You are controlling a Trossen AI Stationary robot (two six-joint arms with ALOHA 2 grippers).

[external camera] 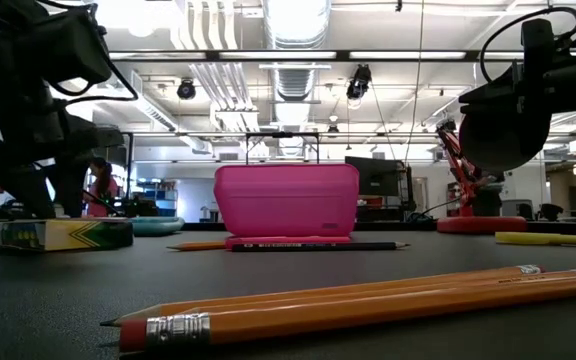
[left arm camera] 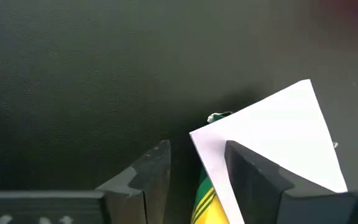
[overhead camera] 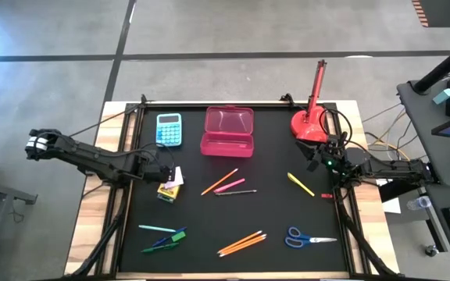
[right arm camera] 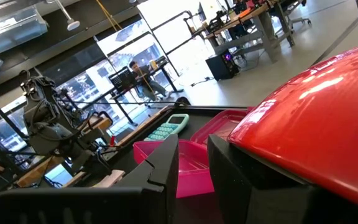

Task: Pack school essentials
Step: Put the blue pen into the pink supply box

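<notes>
The yellow-and-green pack (overhead camera: 169, 186) lies flat on the black mat, left of centre; the low view shows it too (external camera: 63, 234). My left gripper (overhead camera: 168, 173) hangs open just above it, pointing down. In the left wrist view (left arm camera: 197, 171) the pack's yellow-green edge (left arm camera: 202, 199) shows between the fingers and a white paper square lying on it runs under one of them. My right gripper (overhead camera: 316, 158) waits near the mat's right edge, narrowly open (right arm camera: 193, 162). Loose on the mat lie orange and pink pencils (overhead camera: 223, 181), a yellow pencil (overhead camera: 301, 184), orange pencils (overhead camera: 242, 243), pens (overhead camera: 162, 236) and blue-handled scissors (overhead camera: 309, 238). My left gripper comes at the pack from above, one finger (left arm camera: 250, 177) over the white paper square on it and the other beside its yellow-green edge. I cannot tell whether either finger touches it. The pack rests flat on the mat.
The translucent pink case (overhead camera: 227, 131) stands at the mat's far middle, the light-blue calculator (overhead camera: 169, 129) to its left. A red lamp base (overhead camera: 309, 125) sits at the far right corner, close beside my right gripper. A dark pencil (overhead camera: 235, 191) lies mid-mat.
</notes>
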